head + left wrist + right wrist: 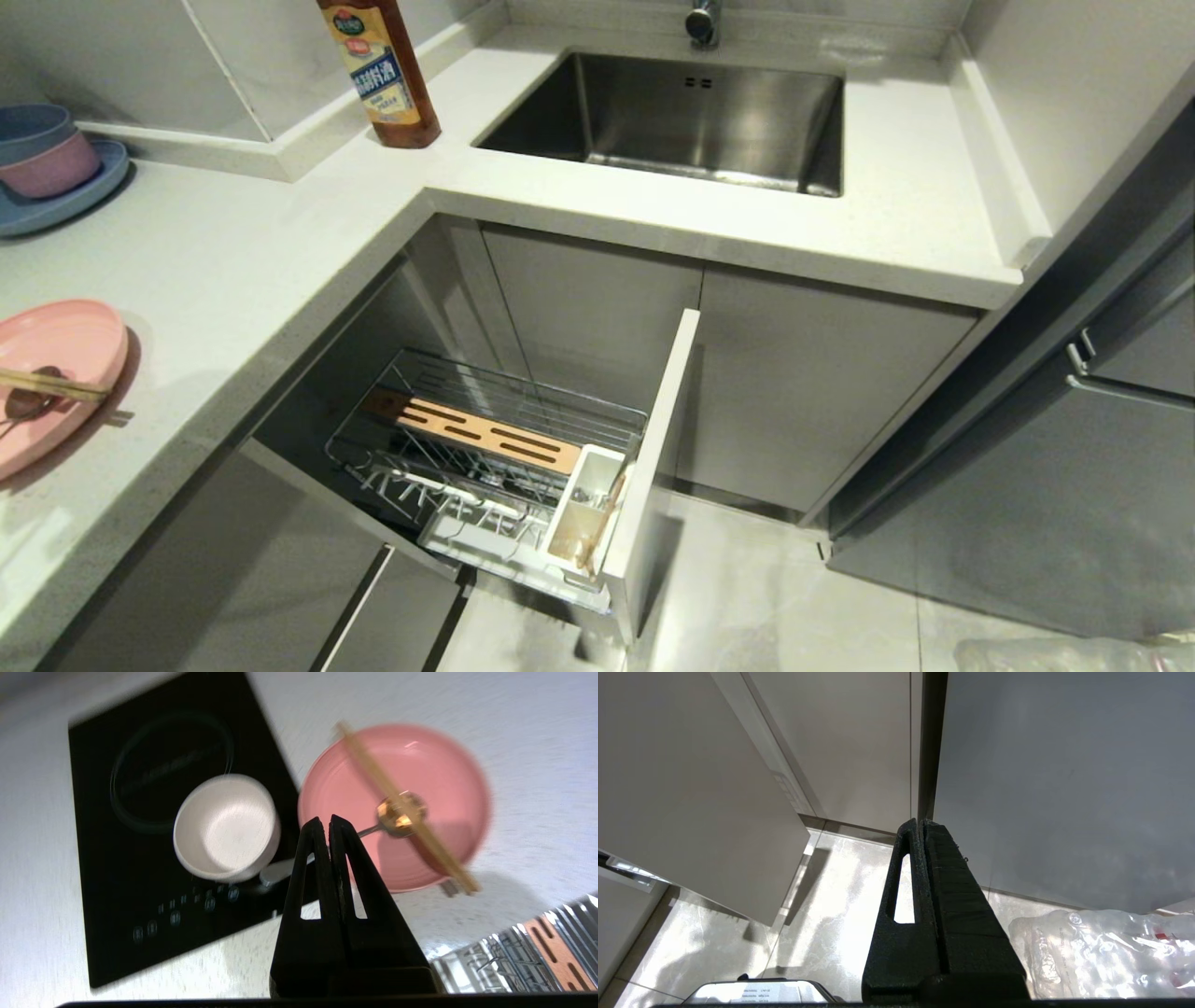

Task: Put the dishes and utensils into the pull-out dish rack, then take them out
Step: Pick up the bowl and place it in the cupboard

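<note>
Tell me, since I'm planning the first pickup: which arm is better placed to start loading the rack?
Left, probably. Its tool hangs shut over the counter, by the pink plate with chopsticks and spoon, beside the bowl. The right tool, also shut, faces cabinet doors and floor.

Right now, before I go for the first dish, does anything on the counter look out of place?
Nothing spilled or broken. One oddity: the chopsticks lie across the spoon on the pink plate, so they must come off first. The white bowl sits on the black induction cooktop.
</note>
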`<state>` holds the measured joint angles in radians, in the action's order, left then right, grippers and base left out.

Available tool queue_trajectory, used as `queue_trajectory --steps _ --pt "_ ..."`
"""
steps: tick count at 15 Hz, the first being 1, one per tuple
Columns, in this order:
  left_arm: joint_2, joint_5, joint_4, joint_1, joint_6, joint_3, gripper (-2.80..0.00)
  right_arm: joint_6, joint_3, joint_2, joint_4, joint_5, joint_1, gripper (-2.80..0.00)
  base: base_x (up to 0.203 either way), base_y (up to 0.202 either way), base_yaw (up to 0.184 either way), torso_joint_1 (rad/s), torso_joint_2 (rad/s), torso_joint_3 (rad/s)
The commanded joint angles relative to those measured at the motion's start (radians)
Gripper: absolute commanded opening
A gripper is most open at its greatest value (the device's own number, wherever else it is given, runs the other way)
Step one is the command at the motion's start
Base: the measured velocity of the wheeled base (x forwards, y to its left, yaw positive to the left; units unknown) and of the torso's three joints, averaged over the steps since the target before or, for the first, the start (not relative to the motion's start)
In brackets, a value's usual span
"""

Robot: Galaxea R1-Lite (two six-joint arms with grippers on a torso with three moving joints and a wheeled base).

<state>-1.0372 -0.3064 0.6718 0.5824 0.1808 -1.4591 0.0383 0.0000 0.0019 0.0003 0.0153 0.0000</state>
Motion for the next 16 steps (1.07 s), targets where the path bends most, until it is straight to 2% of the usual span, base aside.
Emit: queue_trajectory --steps 1,4,8,10,12,13,14,16 --pt "-0.101 0.026 0.027 0.098 0.022 -0.019 -2.80 0.000 0.002 0.000 0.001 0.000 0.000 -2.80 0.000 0.000 0.000 0.000 0.00 0.000" --pt "-0.184 0.102 0.035 0.238 0.056 -0.025 -2.80 0.000 0.002 0.000 0.000 0.000 0.000 -2.80 0.000 0.000 0.000 0.000 0.00 0.000" --pt "-0.262 0.298 0.035 0.368 0.105 -0.020 -2.80 0.000 0.002 0.000 0.000 0.000 0.000 -2.80 0.000 0.000 0.000 0.000 0.00 0.000" --pt "-0.293 0.335 0.035 0.390 0.121 -0.004 -2.80 0.000 0.002 0.000 0.001 0.000 0.000 -2.80 0.000 0.000 0.000 0.000 0.00 0.000" --pt "-0.333 0.338 0.034 0.418 0.122 0.004 -2.80 0.000 0.003 0.000 0.000 0.000 0.000 -2.80 0.000 0.000 0.000 0.000 0.00 0.000" --pt "-0.350 0.340 0.035 0.426 0.123 0.007 -0.76 0.000 0.002 0.000 0.000 0.000 0.000 -2.80 0.000 0.000 0.000 0.000 0.00 0.000" --pt "-0.365 0.343 0.033 0.430 0.123 0.017 0.00 0.000 0.003 0.000 0.000 0.000 0.000 -2.80 0.000 0.000 0.000 0.000 0.00 0.000" --pt "-0.393 0.345 0.032 0.435 0.123 0.024 0.00 0.000 0.002 0.000 0.000 0.000 0.000 -2.80 0.000 0.000 0.000 0.000 0.00 0.000"
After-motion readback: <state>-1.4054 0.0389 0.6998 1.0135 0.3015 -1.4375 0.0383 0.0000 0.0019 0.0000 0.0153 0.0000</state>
